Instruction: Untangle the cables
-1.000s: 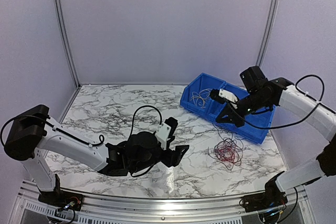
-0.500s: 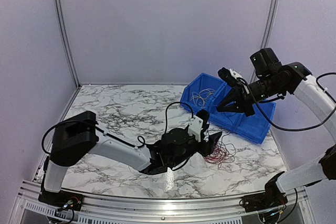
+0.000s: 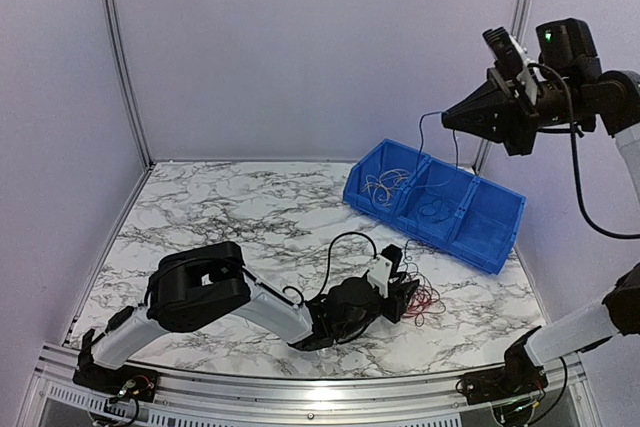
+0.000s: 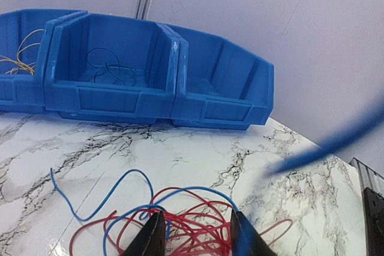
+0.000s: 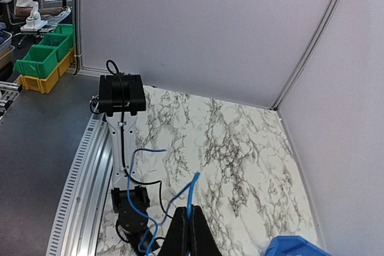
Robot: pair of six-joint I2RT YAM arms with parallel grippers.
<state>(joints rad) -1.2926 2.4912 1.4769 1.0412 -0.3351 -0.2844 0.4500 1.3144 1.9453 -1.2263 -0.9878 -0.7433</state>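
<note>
The left gripper (image 4: pixel 195 239) is straddling the cables (image 4: pixel 203 213); blue bins (image 4: pixel 150 97) are sitting toward eleven o'clock.

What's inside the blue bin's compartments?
In the blue bin, the left compartment holds pale tan cables, the middle one a thin dark cable. The right compartment shows nothing from above; the front wall hides part of its floor in the wrist view.

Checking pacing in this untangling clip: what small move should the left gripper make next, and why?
Probably close the left gripper on the red cables: its jaws straddle that tangle, not yet pinching, while the right gripper holds a blue cable raised high.
</note>
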